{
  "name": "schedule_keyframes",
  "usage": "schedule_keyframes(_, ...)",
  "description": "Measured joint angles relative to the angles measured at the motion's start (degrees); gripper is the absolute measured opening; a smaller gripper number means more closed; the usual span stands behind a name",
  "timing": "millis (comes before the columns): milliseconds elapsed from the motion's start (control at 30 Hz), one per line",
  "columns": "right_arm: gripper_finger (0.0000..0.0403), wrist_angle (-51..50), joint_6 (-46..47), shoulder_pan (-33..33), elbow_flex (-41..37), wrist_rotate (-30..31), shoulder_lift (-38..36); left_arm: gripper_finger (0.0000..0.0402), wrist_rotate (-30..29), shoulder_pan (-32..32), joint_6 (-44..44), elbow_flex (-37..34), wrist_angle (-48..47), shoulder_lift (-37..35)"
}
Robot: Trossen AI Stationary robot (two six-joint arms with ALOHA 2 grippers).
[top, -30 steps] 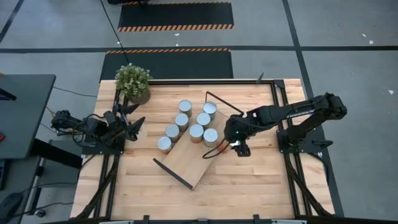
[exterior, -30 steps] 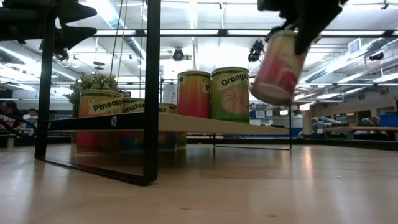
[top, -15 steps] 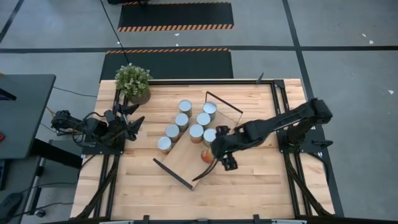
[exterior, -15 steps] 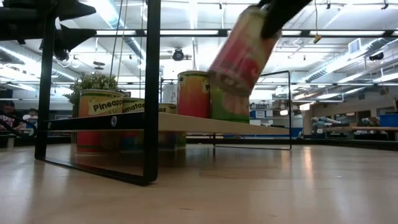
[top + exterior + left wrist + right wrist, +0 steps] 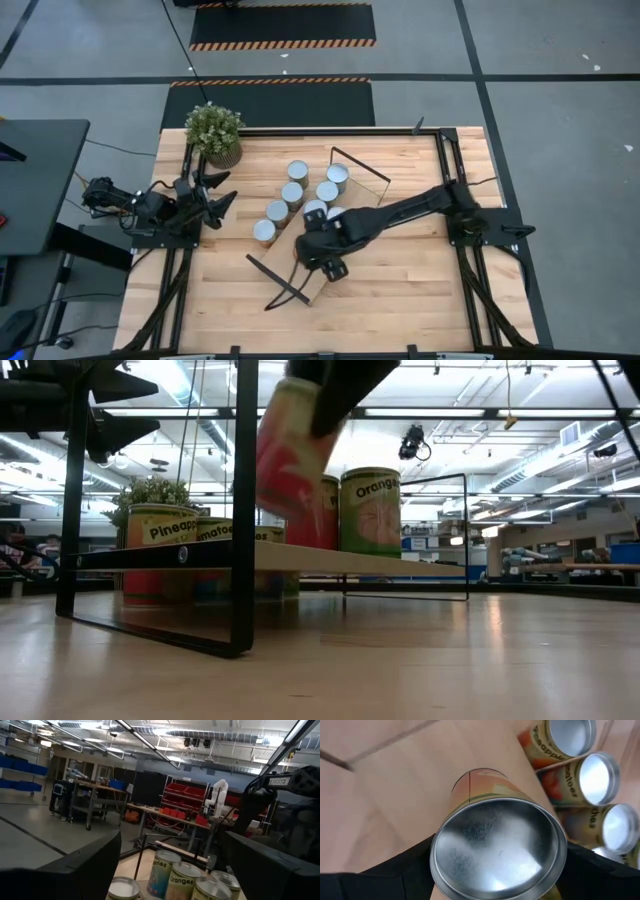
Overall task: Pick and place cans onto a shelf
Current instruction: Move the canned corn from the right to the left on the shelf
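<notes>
The right arm is stretched low across the tabletop (image 5: 400, 290), its tool (image 5: 318, 250) held above the shelf (image 5: 318, 268) and pinched on a tilted can (image 5: 495, 842) lifted clear of the board. The left tool (image 5: 215, 196) is parked at the tabletop's left edge, fingers spread. Other cans (image 5: 297, 172) are stood together on the shelf.

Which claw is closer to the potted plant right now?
Left. The left claw sits just below the potted plant by the table edge; the right claw is over the shelf, holding a can.
</notes>
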Motion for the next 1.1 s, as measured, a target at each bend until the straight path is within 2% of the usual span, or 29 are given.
schedule_keyframes(167,0.0332,-6.14,-3.87,-1.56,7.45,2.17,5.88,0.0355,0.0,0.0,0.02,0.0,-0.7,0.0)
schedule_keyframes(333,0.0333,-9.43,-6.54,-2.46,11.28,3.36,9.45,0.0355,0.0,0.02,0.05,0.0,-0.78,0.0)
schedule_keyframes(700,0.0383,-8.85,-5.04,-2.87,11.47,5.03,10.11,0.0355,0.0,0.02,0.13,0.0,-0.84,0.0)
schedule_keyframes(1100,0.0386,-9.04,-3.67,-2.88,11.47,9.79,10.01,0.0355,0.02,0.04,0.13,0.0,-0.94,0.0)
